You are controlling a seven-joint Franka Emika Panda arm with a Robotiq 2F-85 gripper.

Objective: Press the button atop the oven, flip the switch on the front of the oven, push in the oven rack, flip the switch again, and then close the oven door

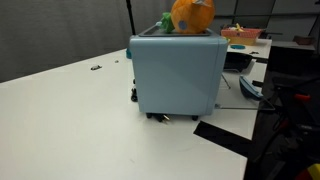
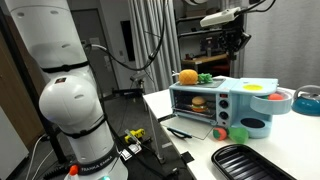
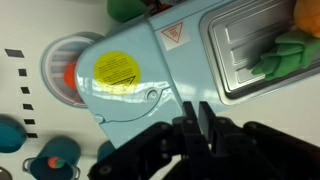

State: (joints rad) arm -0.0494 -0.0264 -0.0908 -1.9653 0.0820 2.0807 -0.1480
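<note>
Bright, even indoor light from overhead in both exterior views; soft shadow beneath the light blue boxy oven on the white tabletop. Coarse and slightly soft all over. In the wrist view, black gripper blurred at lower frame, faint sheen on the oven's top.

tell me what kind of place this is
Probably a robotics lab: a large white robot arm stands beside a white table that holds a toy-like light blue oven, with cluttered desks behind.

The white arm stands upright; its gripper hangs high, pointing downward, fingers slightly apart.
</note>
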